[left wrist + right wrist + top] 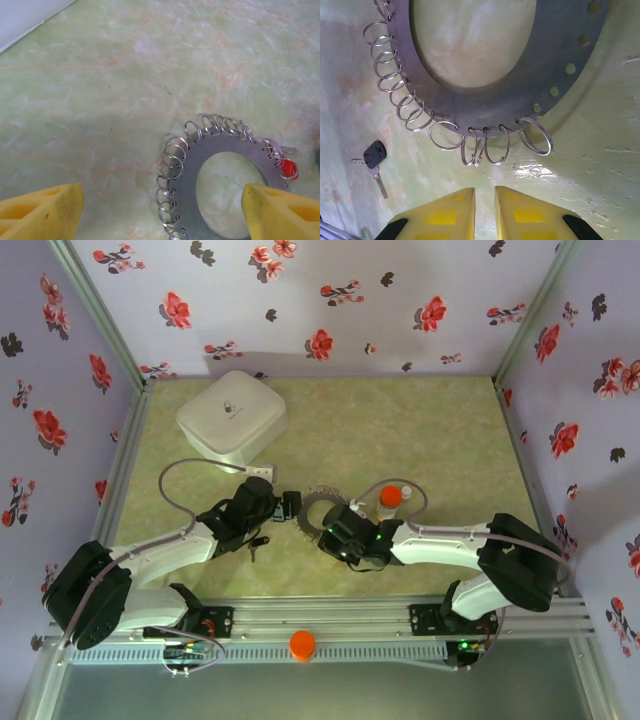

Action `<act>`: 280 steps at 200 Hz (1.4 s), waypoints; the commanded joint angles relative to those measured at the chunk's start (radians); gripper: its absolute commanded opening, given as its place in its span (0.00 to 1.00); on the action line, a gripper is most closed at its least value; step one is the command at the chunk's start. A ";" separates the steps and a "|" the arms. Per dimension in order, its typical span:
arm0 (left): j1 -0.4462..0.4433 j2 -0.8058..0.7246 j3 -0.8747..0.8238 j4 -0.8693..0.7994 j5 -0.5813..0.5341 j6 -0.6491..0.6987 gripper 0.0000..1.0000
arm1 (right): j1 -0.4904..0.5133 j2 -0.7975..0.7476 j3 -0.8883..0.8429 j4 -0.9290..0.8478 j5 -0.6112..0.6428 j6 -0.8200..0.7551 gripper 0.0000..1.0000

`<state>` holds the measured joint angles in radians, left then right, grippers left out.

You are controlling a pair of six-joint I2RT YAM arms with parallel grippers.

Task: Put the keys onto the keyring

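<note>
The keyring [316,506] lies flat mid-table, a grey plate [225,148] with wire loops along its rim. A red-tagged key [287,168] sits at its far rim. The black-headed key [375,155] lies loose on the table [258,544], apart from the ring. My left gripper [162,215] is open just left of the ring. My right gripper [484,192] points at the ring's looped edge [485,145], fingers a narrow slit apart with nothing between them.
A white square box [232,418] stands at the back left. An orange pill bottle [390,500] with an orange cap lies just right of the ring, beside my right arm. An orange cap [302,644] rests on the front rail. Flowered walls close in three sides.
</note>
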<state>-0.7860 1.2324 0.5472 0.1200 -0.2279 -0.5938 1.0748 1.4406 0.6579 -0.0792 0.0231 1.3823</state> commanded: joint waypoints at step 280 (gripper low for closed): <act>0.003 -0.039 0.005 -0.030 -0.035 -0.007 0.84 | -0.066 0.093 -0.044 0.158 -0.016 0.060 0.14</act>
<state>-0.7860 1.2156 0.5465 0.1104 -0.2287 -0.5938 1.0161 1.5234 0.6212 0.0612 -0.0044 1.4254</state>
